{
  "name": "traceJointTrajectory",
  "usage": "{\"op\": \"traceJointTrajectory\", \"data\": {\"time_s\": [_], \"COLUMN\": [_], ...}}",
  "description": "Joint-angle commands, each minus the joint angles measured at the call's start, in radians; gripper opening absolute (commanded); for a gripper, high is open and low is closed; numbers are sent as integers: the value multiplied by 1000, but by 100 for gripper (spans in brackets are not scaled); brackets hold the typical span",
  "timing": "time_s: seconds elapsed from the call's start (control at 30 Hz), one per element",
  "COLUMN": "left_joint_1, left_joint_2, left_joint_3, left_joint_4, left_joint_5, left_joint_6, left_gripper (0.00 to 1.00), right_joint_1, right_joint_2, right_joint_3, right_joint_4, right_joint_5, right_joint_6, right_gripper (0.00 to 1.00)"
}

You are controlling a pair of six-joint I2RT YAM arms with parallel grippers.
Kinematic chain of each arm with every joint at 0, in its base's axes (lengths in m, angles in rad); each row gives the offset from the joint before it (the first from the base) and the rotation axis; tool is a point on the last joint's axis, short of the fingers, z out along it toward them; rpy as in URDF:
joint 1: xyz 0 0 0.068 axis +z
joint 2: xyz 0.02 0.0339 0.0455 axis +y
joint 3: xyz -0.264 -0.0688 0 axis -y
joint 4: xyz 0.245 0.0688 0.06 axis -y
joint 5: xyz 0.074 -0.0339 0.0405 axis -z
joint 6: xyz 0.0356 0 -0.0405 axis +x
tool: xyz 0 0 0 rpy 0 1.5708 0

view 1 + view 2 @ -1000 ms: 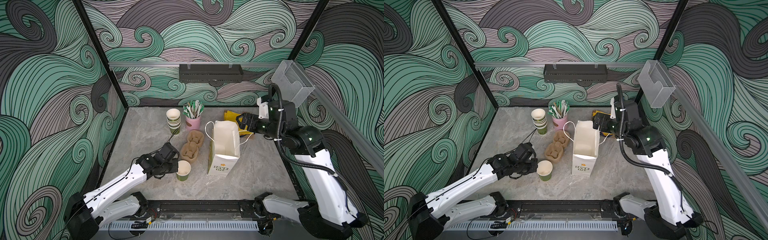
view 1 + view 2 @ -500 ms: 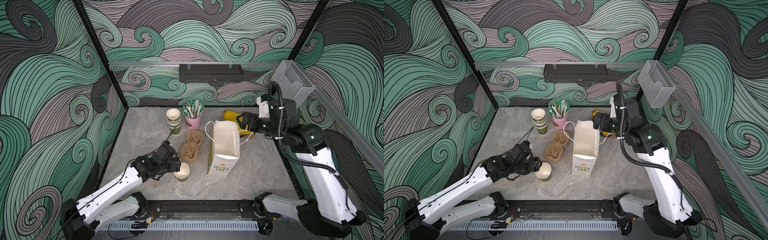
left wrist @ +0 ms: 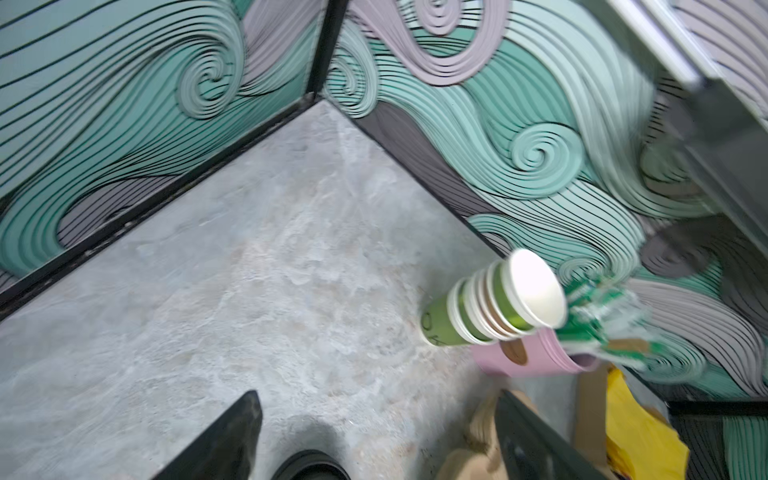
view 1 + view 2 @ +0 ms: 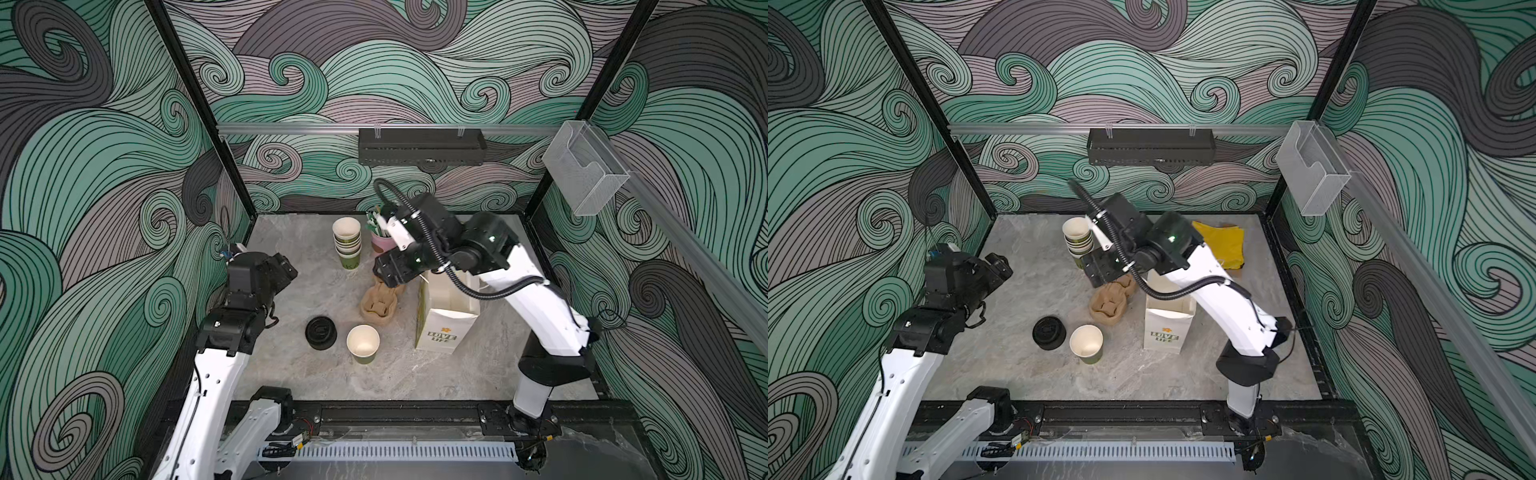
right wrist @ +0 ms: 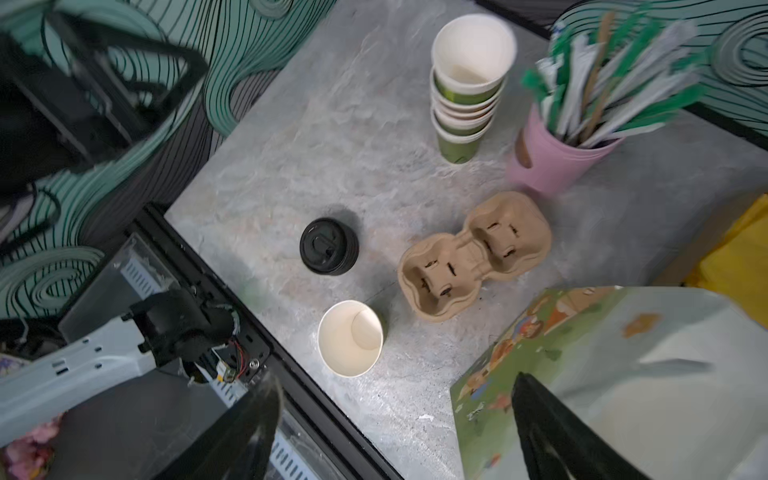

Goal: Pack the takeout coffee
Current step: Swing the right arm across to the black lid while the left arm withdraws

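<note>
Left end effector (image 3: 380,419) retreated; cup (image 4: 363,341) well apart.

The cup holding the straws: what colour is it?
The straw cup is pink; right wrist view shows it best.

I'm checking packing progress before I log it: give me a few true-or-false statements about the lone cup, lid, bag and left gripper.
The lone cup wears its lid. False: it stands open, the black lid beside it on the table.
The paper bag stands upright. True.
The left gripper holds the lid. False: its jaws are open and empty.
The pulp carrier holds no cup. True.
</note>
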State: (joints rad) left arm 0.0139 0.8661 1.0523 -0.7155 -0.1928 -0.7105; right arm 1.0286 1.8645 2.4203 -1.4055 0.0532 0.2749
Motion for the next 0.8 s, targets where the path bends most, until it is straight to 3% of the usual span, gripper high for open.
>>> {"op": "traceJointTrajectory", "data": {"time_s": [0.0,0.2,0.43,0.77], "left_joint_1": [197,402,605,636], "left_joint_2": [59,11,-62,-69], "left_joint_3": [-20,-153,-202,-232], "left_joint_4": [-21,39,14,32], "left_joint_5": [265,389,540,488], "left_joint_6": [-20,-86,-34,-3], "left_gripper": [93,99,99,99], "right_joint_1": [100,232,222,124], "right_joint_2": [64,235,377,541], "right_joint_3": [-6,-46,-75,59], "right_joint_4": [-70,-41,74,145], "right_joint_5": [17,103,-58,-145], "right_joint_6": [-44,-80,-120,-271], "right_gripper": [86,88,90,90]}}
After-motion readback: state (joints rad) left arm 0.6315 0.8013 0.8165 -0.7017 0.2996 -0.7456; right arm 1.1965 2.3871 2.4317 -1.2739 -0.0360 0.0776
